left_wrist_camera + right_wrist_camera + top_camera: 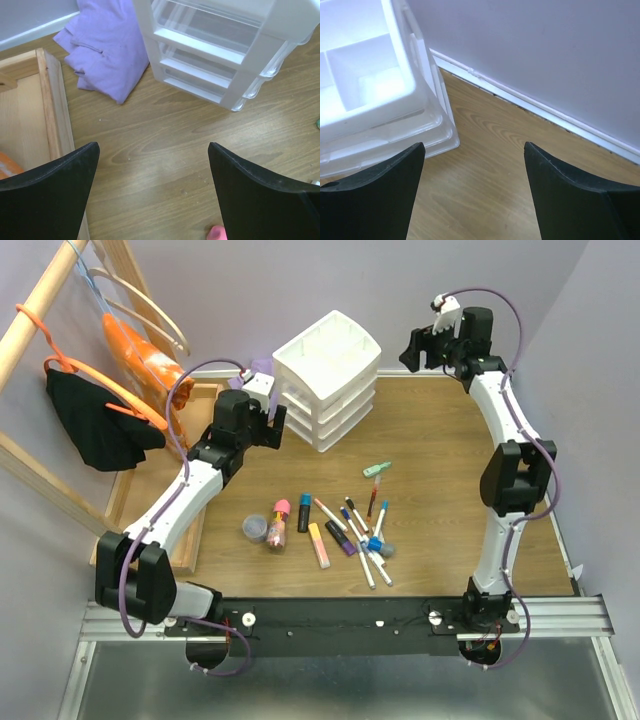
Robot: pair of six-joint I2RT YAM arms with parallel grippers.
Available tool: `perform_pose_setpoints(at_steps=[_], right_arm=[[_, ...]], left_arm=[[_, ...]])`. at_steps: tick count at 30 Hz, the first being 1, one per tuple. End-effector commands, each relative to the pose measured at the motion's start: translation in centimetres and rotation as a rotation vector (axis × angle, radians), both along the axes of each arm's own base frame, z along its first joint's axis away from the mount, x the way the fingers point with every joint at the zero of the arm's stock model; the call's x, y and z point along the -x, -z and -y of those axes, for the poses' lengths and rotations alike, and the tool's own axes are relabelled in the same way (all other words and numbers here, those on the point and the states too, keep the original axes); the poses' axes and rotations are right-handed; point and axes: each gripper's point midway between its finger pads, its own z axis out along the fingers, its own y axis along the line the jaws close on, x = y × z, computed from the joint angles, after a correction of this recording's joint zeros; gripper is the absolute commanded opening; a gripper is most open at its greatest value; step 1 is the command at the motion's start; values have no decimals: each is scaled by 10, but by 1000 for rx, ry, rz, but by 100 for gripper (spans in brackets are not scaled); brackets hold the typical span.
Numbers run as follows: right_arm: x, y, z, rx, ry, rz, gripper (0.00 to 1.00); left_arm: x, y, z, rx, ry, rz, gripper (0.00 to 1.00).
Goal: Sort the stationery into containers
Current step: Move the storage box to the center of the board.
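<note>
Farthest left of the white plastic three-drawer desktop unit [327, 380] lies a long wooden tray [50, 100], and a crumpled purple cloth [107, 55] rests against the unit's left side. The left gripper [152, 150] hangs just in front of the unit's left corner, its black fingers spread wide over bare wood, with nothing between them. The unit's divided top tray [300, 348] looks empty in the overhead view. The wrist view is washed out, so a small item deep in a compartment cannot be ruled out. All the stationery lies on the brown wooden tabletop [450, 500], well in front of the unit. From left to right it includes a small grey round jar [255, 528], a pink-capped glue bottle [278, 522], a black chunky highlighter [304, 512], an orange chunky highlighter [318, 545], a purple chunky highlighter [341, 537], a loose cluster of thin white markers [365, 540], and a mint chunky highlighter [377, 469] nearest the unit. To the right of the unit and slightly behind it, the right gripper [474, 147] hovers near the back wall, fully parted and carrying nothing. By this showing, the sorting has not begun: every piece is yet to be picked up and dropped into a compartment.
</note>
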Motion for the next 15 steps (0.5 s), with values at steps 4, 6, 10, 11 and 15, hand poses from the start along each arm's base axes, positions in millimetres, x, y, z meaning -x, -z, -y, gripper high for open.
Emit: perform_pose_setpoints(at_steps=[4, 6, 10, 11, 15], right_arm=[[-18, -11, -38, -92, -203, 86, 82], [-18, -25, -47, -121, -249, 132, 81], [-21, -29, -58, -155, -297, 145, 74], [-19, -31, -61, -162, -317, 148, 73], [-20, -32, -68, -182, -331, 151, 73]], left_arm=[[21, 17, -23, -31, -75, -45, 99], [23, 19, -25, -34, -77, -51, 99], [24, 25, -28, -44, -88, -65, 99], [23, 27, -28, -48, -87, -71, 99], [22, 32, -27, -49, -84, -83, 99]])
